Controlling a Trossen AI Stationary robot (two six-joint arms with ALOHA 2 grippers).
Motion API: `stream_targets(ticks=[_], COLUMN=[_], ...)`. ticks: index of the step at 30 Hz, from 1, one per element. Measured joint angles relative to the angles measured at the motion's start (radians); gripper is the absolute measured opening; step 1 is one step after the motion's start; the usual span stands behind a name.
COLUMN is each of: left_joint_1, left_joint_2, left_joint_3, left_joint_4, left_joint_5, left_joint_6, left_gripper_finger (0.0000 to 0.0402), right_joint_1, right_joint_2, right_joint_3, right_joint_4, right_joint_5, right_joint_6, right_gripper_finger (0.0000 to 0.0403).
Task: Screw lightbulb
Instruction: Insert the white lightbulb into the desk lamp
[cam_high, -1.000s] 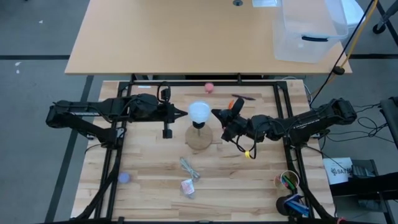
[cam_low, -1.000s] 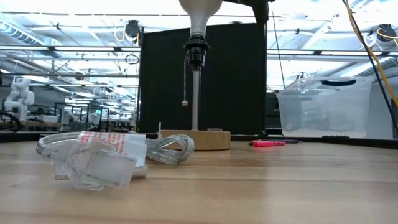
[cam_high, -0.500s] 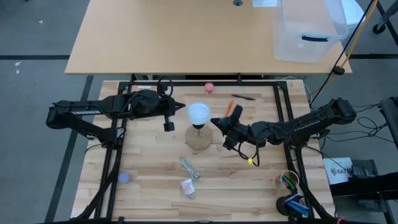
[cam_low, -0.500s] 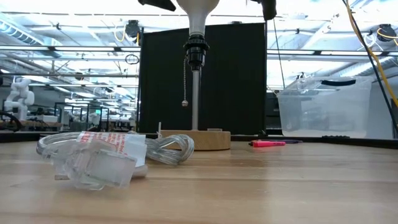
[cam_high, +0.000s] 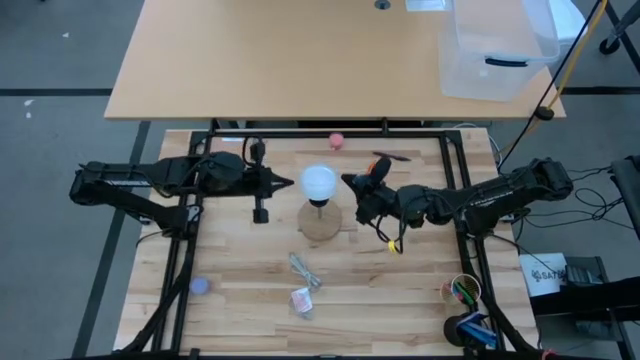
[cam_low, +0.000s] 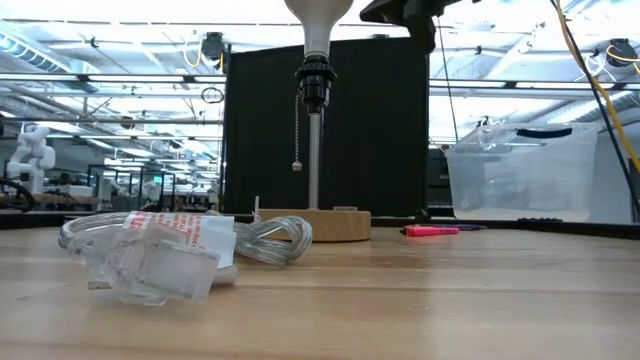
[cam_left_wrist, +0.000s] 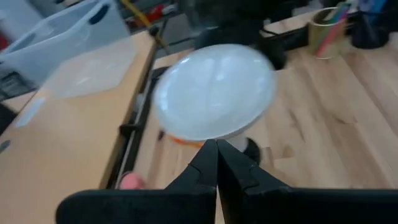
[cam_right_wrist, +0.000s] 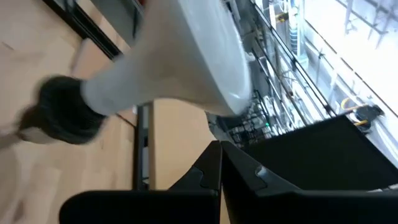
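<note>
Here, the lightbulb (cam_high: 320, 182) sits upright in the black socket (cam_low: 313, 78) over the wooden base (cam_high: 322, 225); the low view cuts off its globe. My left tool (cam_high: 288, 182) and right tool (cam_high: 346, 181) flank it, both pressed together, holding nothing, just beside the globe in the air.

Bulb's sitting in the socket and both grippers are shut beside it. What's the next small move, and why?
Probably open the right gripper and close it around the lightbulb to twist. Both it and the left gripper are shut and apart from the globe, which stands upright in the black socket.
</note>
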Motion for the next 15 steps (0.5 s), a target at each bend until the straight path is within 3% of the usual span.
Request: stream_targets(ticks=[15], left_joint_1=[0.005], left_joint_2=[0.037], left_joint_3=[0.000], left_joint_4=[0.031], left_joint_5=[0.002], left_joint_6=[0.000], left_gripper_finger=[0.0000], right_joint_1=[-0.034], right_joint_2=[0.000], right_joint_3=[0.000], right_joint_4=[0.066], right_joint_5=[-0.109], right_joint_6=[-0.042], right_gripper_finger=[0.0000])
